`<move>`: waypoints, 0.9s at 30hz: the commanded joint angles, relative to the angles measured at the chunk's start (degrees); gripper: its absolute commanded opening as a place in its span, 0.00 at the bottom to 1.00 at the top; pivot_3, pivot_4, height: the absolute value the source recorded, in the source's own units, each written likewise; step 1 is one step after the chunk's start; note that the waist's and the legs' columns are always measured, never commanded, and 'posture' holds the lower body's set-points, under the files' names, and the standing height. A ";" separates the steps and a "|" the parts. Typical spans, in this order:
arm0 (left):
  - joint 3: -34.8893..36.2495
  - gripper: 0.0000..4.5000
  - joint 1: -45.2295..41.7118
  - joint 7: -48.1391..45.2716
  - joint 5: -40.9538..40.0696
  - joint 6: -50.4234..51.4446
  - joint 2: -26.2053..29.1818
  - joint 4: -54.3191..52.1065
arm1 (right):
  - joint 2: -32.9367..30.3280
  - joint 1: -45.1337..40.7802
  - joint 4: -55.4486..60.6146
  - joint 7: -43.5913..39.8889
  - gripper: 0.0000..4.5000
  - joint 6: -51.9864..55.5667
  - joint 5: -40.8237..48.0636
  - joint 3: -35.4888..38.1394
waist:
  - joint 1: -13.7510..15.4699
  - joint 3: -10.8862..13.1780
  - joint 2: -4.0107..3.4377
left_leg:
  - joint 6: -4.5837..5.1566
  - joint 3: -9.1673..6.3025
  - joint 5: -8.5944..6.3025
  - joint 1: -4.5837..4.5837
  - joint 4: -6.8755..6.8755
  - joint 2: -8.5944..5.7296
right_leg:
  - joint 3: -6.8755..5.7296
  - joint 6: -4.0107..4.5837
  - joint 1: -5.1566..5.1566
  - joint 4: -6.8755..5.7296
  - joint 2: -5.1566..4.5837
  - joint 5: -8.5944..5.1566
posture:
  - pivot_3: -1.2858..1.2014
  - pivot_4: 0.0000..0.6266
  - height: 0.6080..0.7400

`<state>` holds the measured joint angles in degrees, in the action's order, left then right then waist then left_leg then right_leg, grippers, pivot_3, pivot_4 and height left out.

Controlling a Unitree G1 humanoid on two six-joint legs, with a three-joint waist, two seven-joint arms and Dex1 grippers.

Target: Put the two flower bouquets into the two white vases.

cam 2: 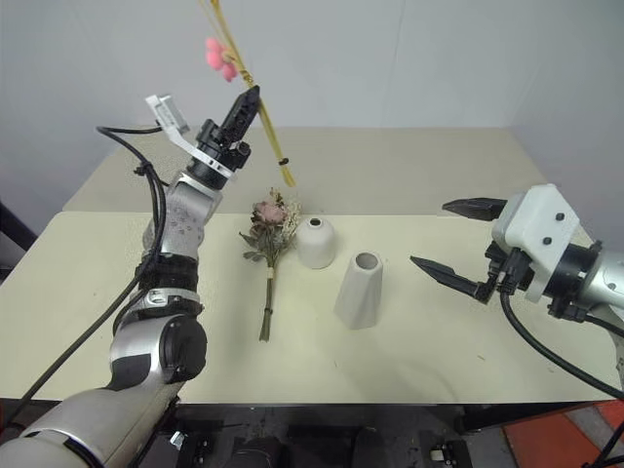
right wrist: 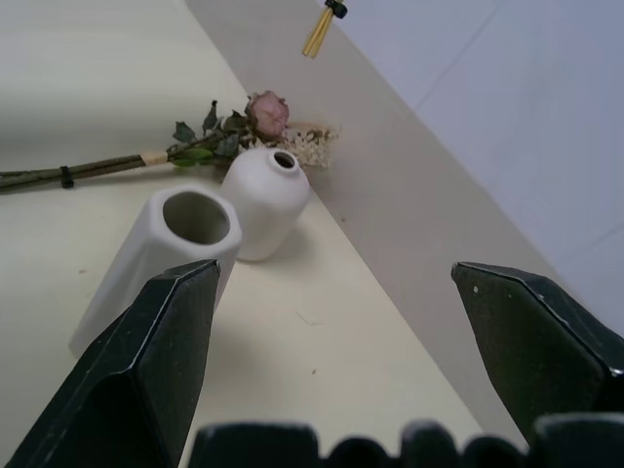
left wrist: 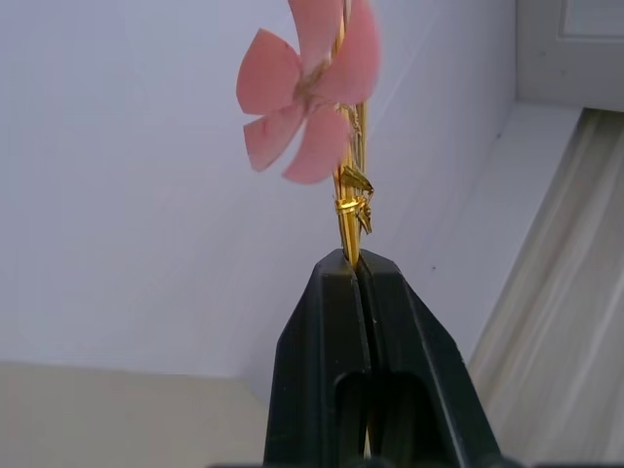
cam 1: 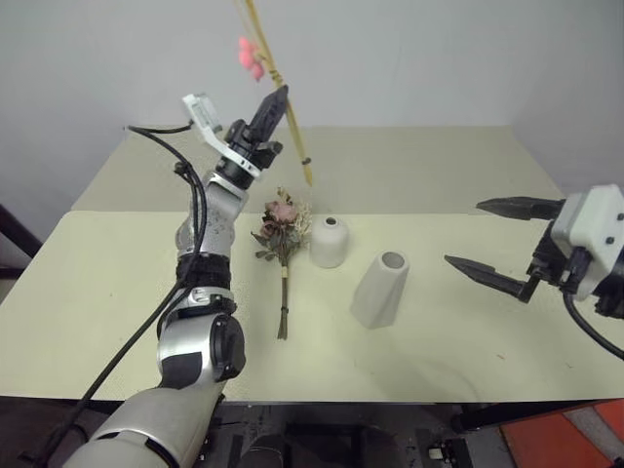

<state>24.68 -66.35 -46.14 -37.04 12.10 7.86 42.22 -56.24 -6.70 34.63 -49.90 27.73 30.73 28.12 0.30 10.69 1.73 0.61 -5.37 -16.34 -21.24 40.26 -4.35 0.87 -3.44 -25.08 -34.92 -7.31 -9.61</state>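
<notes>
My left gripper [cam 1: 276, 100] is raised high over the table's back, shut on the slim bouquet [cam 1: 276, 88] of yellow stalks with pink blossoms [left wrist: 304, 93]; its cut stem ends hang above the short vase. The bushier bouquet [cam 1: 282, 239] with a pink flower lies flat on the table [cam 1: 97, 292], just left of the short domed white vase [cam 1: 329, 241]. The taller tapered white vase [cam 1: 381, 289] stands to the right and nearer. My right gripper [cam 1: 502, 239] hovers open at the right, pointing toward both vases, nothing between its fingers.
A seam runs across the table behind the vases, where a second tabletop [cam 1: 439, 166] begins. A white wall stands behind. Black cables [cam 1: 190, 195] run along my left arm.
</notes>
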 commanded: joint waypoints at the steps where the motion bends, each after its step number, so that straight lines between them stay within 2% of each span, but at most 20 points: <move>1: -1.66 0.00 -2.17 -3.13 2.21 -3.99 1.31 4.04 | 0.28 0.83 3.38 1.89 1.00 0.88 0.92 3.51 | 0.01 0.00 0.00 | 0.18 0.01 -0.10 0.02 0.00 0.00 | 0.01 0.00 0.00 0.01 0.00 0.00 | 0.52 0.24 1.00; 8: -0.64 0.00 -3.76 -2.46 2.64 -5.80 0.00 12.06 | 0.05 3.11 5.36 2.95 1.00 2.35 1.31 5.66 | 0.25 0.00 0.01 | 0.29 0.00 -0.16 0.04 0.01 0.00 | 0.01 0.00 0.01 0.02 0.01 0.00 | 0.52 0.24 1.00; 20: -1.04 0.00 -4.34 -3.52 3.25 -7.22 -3.34 15.16 | -0.08 2.57 5.11 4.21 1.00 2.53 0.70 4.51 | 0.20 0.00 0.01 | 0.30 0.01 -0.17 0.05 0.01 0.00 | 0.01 -0.01 0.01 0.04 0.01 0.00 | 0.52 0.24 1.00; 27: -0.41 0.00 -4.45 -3.59 3.68 -8.36 -3.19 18.05 | -0.39 3.18 5.21 4.39 1.00 2.72 0.62 5.52 | 0.21 0.00 0.01 | 0.30 0.01 -0.17 0.05 0.01 0.00 | 0.01 -0.01 0.00 0.04 0.01 0.00 | 0.52 0.24 1.00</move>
<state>23.89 -69.04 -49.04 -33.34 5.04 4.38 60.19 -55.89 -3.36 38.91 -46.07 30.40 31.62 31.57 0.52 10.70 1.74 0.90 -5.36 -16.50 -21.19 40.27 -4.35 0.88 -3.45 -25.07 -34.88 -7.30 -9.61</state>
